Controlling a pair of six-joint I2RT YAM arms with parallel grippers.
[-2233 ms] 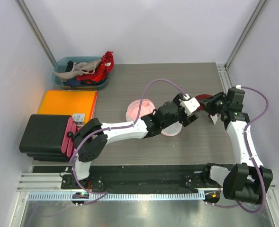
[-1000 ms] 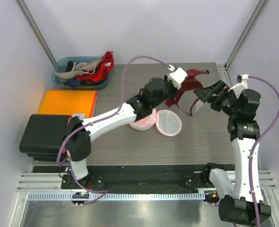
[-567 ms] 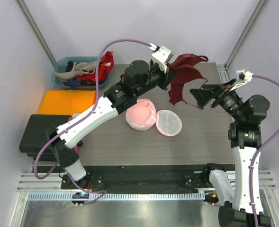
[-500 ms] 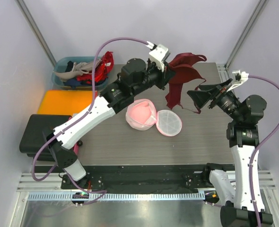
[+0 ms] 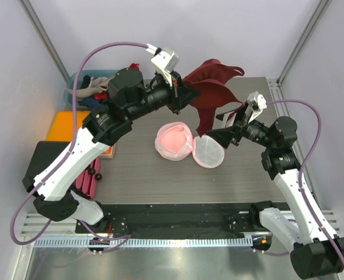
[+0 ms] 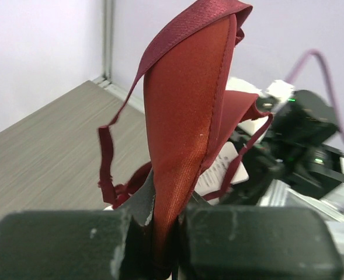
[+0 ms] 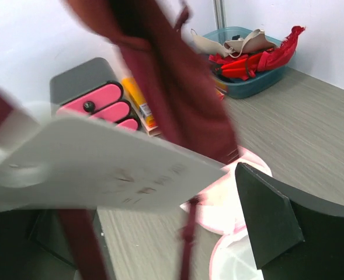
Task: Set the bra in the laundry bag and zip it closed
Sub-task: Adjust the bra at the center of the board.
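Observation:
My left gripper [image 5: 180, 98] is raised above the table and shut on the dark red bra [image 5: 211, 86], which hangs from it with straps dangling. In the left wrist view the bra [image 6: 186, 116] rises from between my clamped fingers [image 6: 84, 245]. The laundry bag [image 5: 173, 142], white mesh with pink trim, lies open on the table below, its round flap [image 5: 209, 153] folded out to the right. My right gripper [image 5: 225, 127] is open just right of the flap, under the hanging bra. In the right wrist view a strap [image 7: 186, 233] and a white label [image 7: 101, 169] hang between its fingers, with the bag [image 7: 218, 207] beyond.
A teal bin of clothes [image 5: 85, 92] stands at the back left, an orange flat item [image 5: 66, 125] in front of it, and a black drawer unit with pink fronts [image 5: 46, 160] at the left edge. A metal rail [image 5: 275, 93] runs along the table's right side.
My left arm has swung up and to the left, carrying the bra with it. My right gripper has risen and moved left toward the bag's flap, still open.

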